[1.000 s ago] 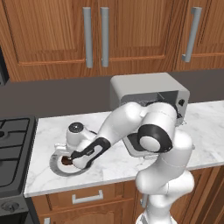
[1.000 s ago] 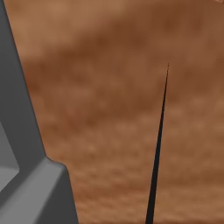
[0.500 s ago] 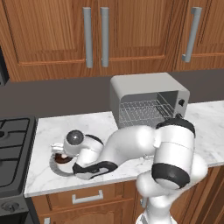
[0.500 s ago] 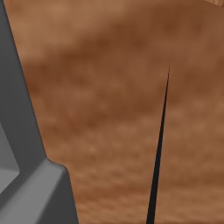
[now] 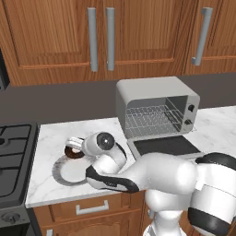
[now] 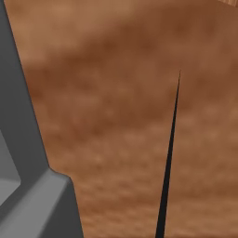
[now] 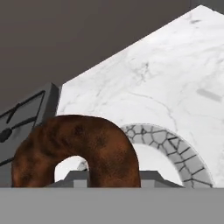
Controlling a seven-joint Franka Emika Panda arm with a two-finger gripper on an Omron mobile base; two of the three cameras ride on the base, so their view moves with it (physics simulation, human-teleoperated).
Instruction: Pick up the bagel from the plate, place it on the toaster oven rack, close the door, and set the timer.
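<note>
Left base view, centre left: the gripper sits at the far edge of the plate, its jaws narrowed onto the bagel, which appears gripped. In the hand view the bagel stands on edge in the lower left, close before the camera, with the plate lying below and behind it at lower right; this suggests the ring is clamped across its body and raised clear of the plate, though contact with the plate cannot be ruled out.

Centre right of the left base view: the toaster oven stands on the marble counter with its door folded down flat toward the robot, leaving the rack exposed, evidently so the bagel can be slid in from the front. Two dark knobs sit on its right panel.

No brand, label or legible writing appears on the oven, the plate or the wooden cabinets along the top of the frame.
</note>
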